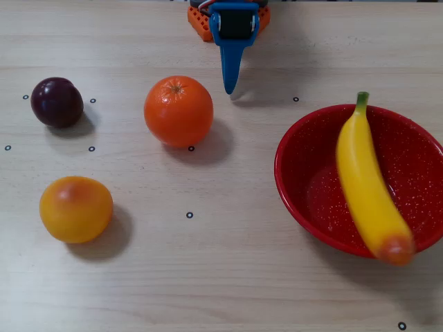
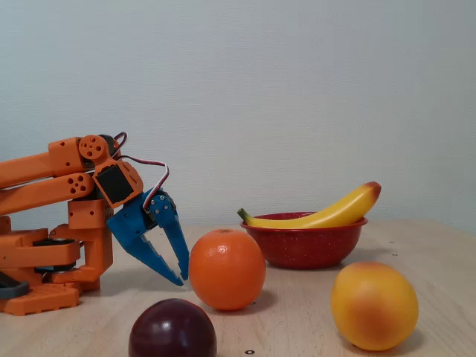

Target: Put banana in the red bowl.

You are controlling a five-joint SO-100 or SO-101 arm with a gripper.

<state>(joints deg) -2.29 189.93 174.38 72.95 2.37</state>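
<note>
The long yellow banana (image 1: 367, 187) lies across the red bowl (image 1: 294, 200) at the right of the overhead view. Its green stem rests at the far rim and its orange-red end sticks out over the near rim. In the fixed view the banana (image 2: 327, 216) leans on the red bowl (image 2: 305, 249) with its reddish end raised to the right. My blue gripper (image 1: 228, 90) is at the top centre, far from the bowl, pointing down near the table. In the fixed view the gripper (image 2: 182, 281) has its fingertips together and holds nothing.
In the overhead view an orange (image 1: 178, 111) sits just left of the gripper tip. A dark plum (image 1: 57, 102) lies at the far left of that view, and a yellow-orange round fruit (image 1: 76, 209) at the near left. The orange arm base (image 2: 44, 275) stands at the table's back edge.
</note>
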